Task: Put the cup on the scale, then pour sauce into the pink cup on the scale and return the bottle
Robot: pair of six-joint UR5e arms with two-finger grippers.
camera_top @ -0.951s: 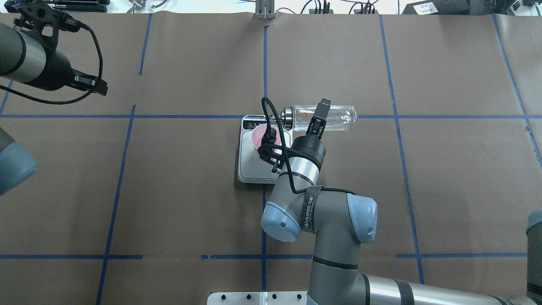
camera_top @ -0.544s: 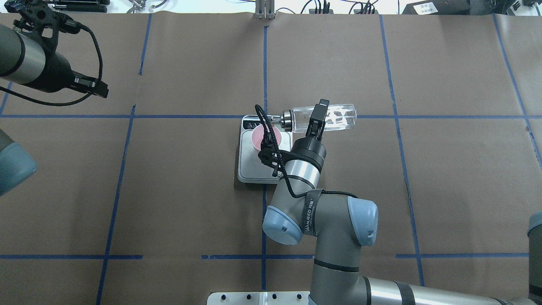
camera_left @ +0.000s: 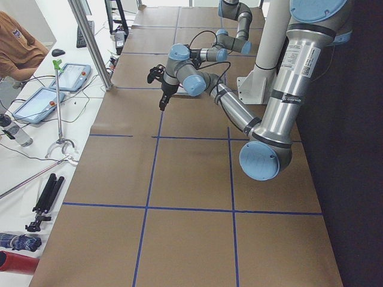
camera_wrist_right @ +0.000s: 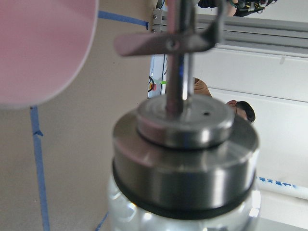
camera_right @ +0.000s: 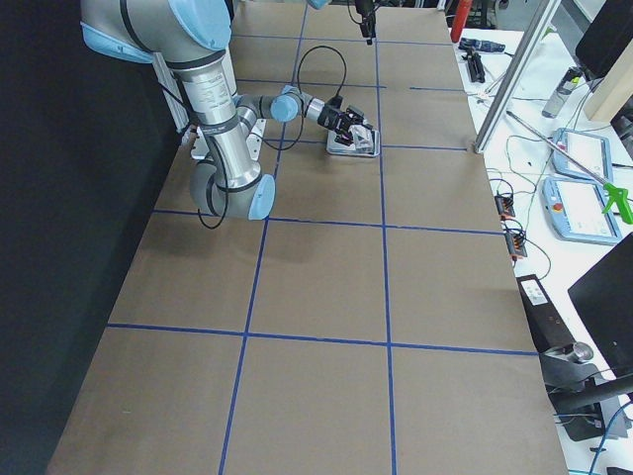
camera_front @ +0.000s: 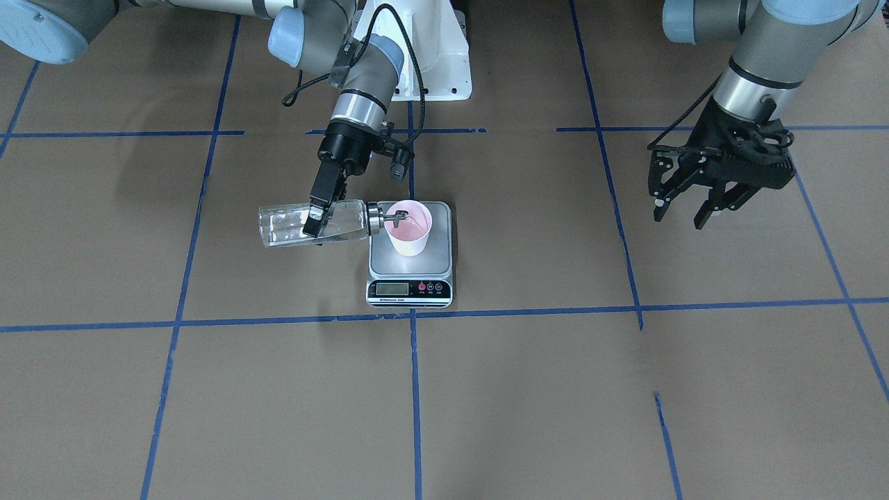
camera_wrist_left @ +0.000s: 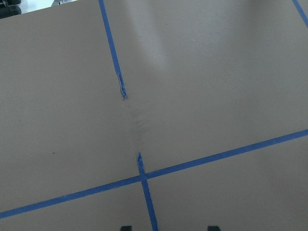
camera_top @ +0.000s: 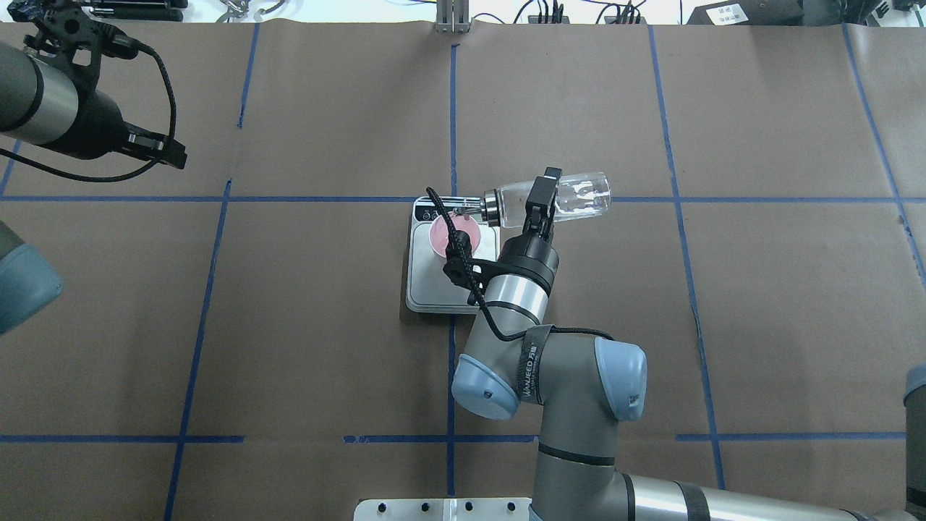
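Observation:
The pink cup (camera_front: 408, 228) (camera_top: 453, 233) stands upright on the back half of the scale (camera_front: 410, 272) (camera_top: 427, 288), behind its display. My right gripper (camera_front: 316, 221) (camera_top: 542, 197) is shut on the glass bottle (camera_front: 285, 226) (camera_top: 582, 195), which lies almost level. The silver cap (camera_wrist_right: 185, 159) and spout (camera_wrist_right: 175, 48) point at the cup's rim (camera_wrist_right: 43, 48), and the spout tip hangs over the cup's mouth. Clear sauce (camera_front: 278, 235) lies along the bottle's lower side. My left gripper (camera_front: 684, 212) (camera_top: 155, 145) hangs open and holds nothing, far from the scale.
Brown paper with a blue tape grid (camera_wrist_left: 142, 177) covers the table. The white robot base plate (camera_front: 430, 62) sits behind the scale. Tablets (camera_left: 72, 75) and a person (camera_left: 18, 48) are beyond the table's left edge in the exterior left view.
The right wrist has turned and shifted a little, so the bottle's base has risen and the spout has dipped toward the cup. The left arm has stayed put.

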